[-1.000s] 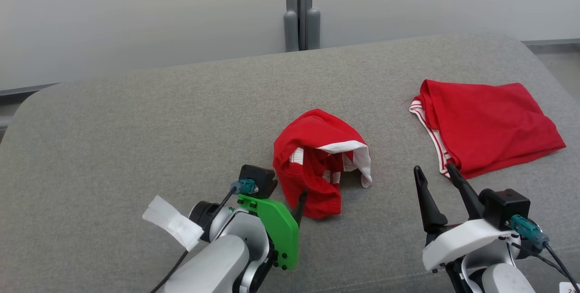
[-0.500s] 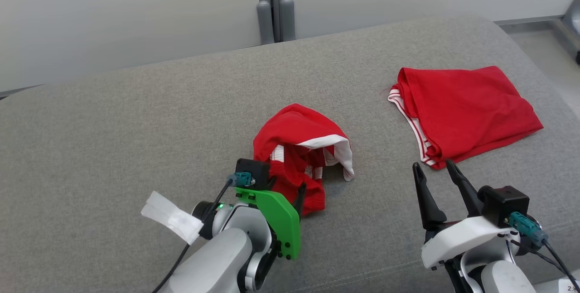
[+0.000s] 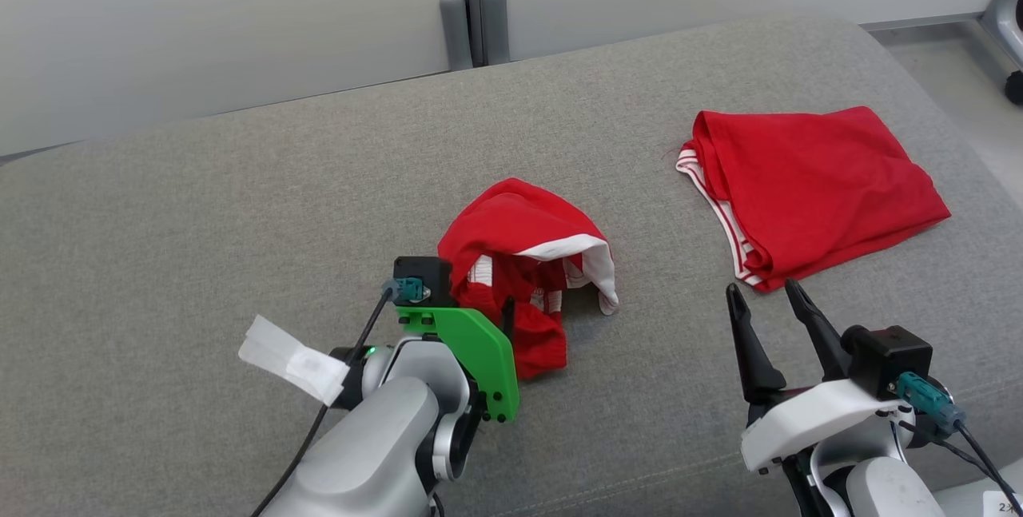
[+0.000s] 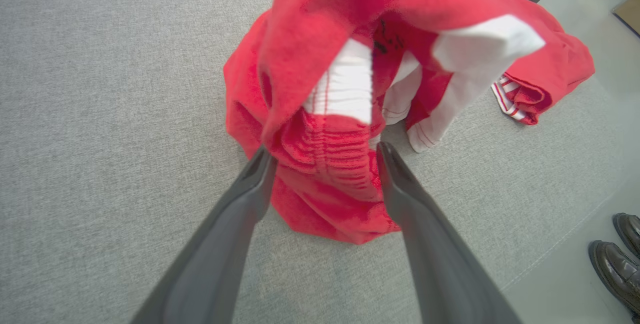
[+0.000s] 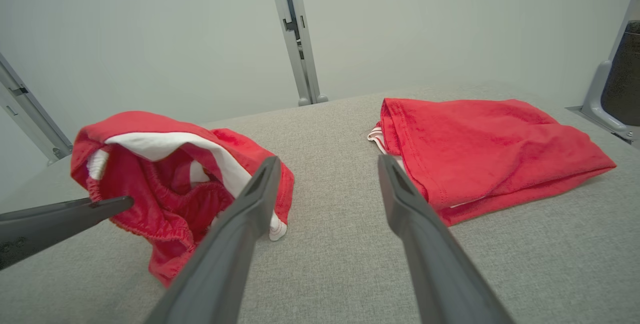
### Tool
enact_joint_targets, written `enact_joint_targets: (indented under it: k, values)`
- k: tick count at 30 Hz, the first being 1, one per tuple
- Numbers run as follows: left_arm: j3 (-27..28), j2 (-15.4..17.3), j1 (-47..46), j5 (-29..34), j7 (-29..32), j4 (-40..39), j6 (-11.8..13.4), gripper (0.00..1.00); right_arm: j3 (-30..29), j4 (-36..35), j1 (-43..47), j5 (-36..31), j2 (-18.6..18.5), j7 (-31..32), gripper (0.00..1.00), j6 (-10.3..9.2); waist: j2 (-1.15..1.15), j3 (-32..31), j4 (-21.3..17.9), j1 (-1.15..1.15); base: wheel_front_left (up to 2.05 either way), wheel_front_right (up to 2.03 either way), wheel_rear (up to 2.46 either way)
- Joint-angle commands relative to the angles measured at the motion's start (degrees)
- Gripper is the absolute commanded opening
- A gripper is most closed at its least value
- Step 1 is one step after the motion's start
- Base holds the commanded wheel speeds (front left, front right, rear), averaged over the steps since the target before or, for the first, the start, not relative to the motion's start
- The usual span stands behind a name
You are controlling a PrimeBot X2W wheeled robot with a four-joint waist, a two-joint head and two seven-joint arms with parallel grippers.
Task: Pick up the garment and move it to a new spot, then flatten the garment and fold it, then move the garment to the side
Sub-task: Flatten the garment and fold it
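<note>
The left claw (image 4: 324, 149) has crept forward in the last second. It was at the near-left hem of the crumpled red garment (image 3: 519, 233); now its two dark fingers straddle the gathered elastic waistband at that garment's near edge, one finger on each side of the bunched cloth. The head camera has swung as well, so the sideways slide of the whole scene is no move of the things; the garment itself seems to lie where it lay, heaped on the grey bench (image 3: 200, 205), with a white band showing on its right side.

The left claw's jaws stand wide apart, with cloth between them and nothing pinched yet. I judge the pick-up to be a squeeze away; the carry to a new spot, the flattening, the fold and the move aside are all still to do.

The left forearm comes in low from the near-left of the crumpled garment; the wrist is rolled so its green plate (image 3: 471, 349) faces up, and the fingers slant down into the cloth.

To the right of the crumpled garment and well apart from it, the right claw (image 3: 761, 288) hovers with its fingers spread, gripping nothing and pointing away from the robot. Its tips sit just short of the near corner of a folded red garment (image 3: 815, 181), which lies flat to the far right of the crumpled one.
</note>
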Motion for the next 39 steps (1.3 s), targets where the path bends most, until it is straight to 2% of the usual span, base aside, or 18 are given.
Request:
enact_joint_targets:
  k: [1, 3, 4, 5, 10, 16, 20, 24, 29, 36, 39]
  values:
    - [0.3, -0.1, -0.8, -0.1, 0.2, 0.4, 0.4, 1.00, 0.2, 0.1, -0.5, 0.2, -0.1, -0.3, 1.00, -0.06, 0.00, 0.0, 0.1, 0.00, 0.00, 0.00, 0.00]
    - [0.1, -0.2, -1.1, 0.0, 0.2, 0.8, 0.5, 1.00, 0.4, 0.3, -0.5, 0.3, -0.1, -0.5, 1.00, -0.06, 0.00, 0.1, 0.1, 0.00, 0.00, 0.00, 0.00]
    - [-0.1, -0.2, -1.4, 0.3, 0.1, 1.2, 0.6, 0.44, 0.5, 0.3, -0.6, 0.3, -0.1, -0.6, 1.00, -0.06, 0.00, 0.1, 0.2, 0.00, 0.00, 0.00, 0.00]
    - [-0.1, -0.2, -1.6, 0.5, -0.2, 1.4, 0.5, 0.00, 0.5, 0.4, -0.6, 0.2, -0.1, -0.7, 1.00, -0.06, 0.00, 0.2, 0.2, 0.00, 0.00, 0.00, 0.00]
    - [-0.8, 0.1, -2.2, 1.2, -1.1, 2.2, -0.1, 0.00, 0.1, 0.6, -0.5, -0.2, -0.1, -0.7, 1.00, -0.06, 0.00, -0.1, 0.7, 0.00, 0.00, 0.00, 0.00]
    - [-3.2, 2.9, -6.0, 6.2, -3.2, 1.2, 0.8, 0.00, 0.3, 0.9, -0.3, 0.1, -0.1, -0.8, 1.00, -0.06, 0.00, -0.9, 1.5, 0.00, 0.00, 0.00, 0.00]
    - [-5.9, 5.2, -10.3, 10.6, -3.2, -0.4, 0.1, 0.00, 0.3, 1.0, 0.0, 0.3, -0.1, -0.9, 1.00, -0.06, 0.00, -1.4, 1.9, 0.00, 0.00, 0.00, 0.00]
    - [-7.1, 6.1, -13.1, 12.0, -1.4, -2.7, -0.4, 0.00, 0.5, 1.2, 0.2, 0.4, -0.1, -1.0, 1.00, -0.06, 0.00, -2.1, 2.0, 0.00, 0.00, 0.00, 0.00]
    - [-6.9, 7.6, -15.7, 12.2, 1.2, -8.4, -0.1, 0.00, 0.6, 1.3, 0.5, 0.4, -0.1, -1.1, 1.00, -0.06, 0.00, -3.0, 1.9, 0.00, 0.00, 0.00, 0.00]
    - [-6.6, 9.7, -16.9, 10.5, 6.5, -21.6, 0.6, 0.00, 0.0, 1.1, 1.1, 0.3, -0.1, -1.0, 1.00, -0.06, 0.00, -3.8, 2.3, 0.00, 0.00, 0.00, 0.00]
    - [-6.6, 9.7, -15.8, 8.5, 9.0, -27.1, 0.5, 0.00, 0.0, 1.0, 1.1, 0.3, -0.1, -1.0, 1.00, -0.06, 0.00, -4.0, 2.5, 0.00, 0.00, 0.00, 0.00]
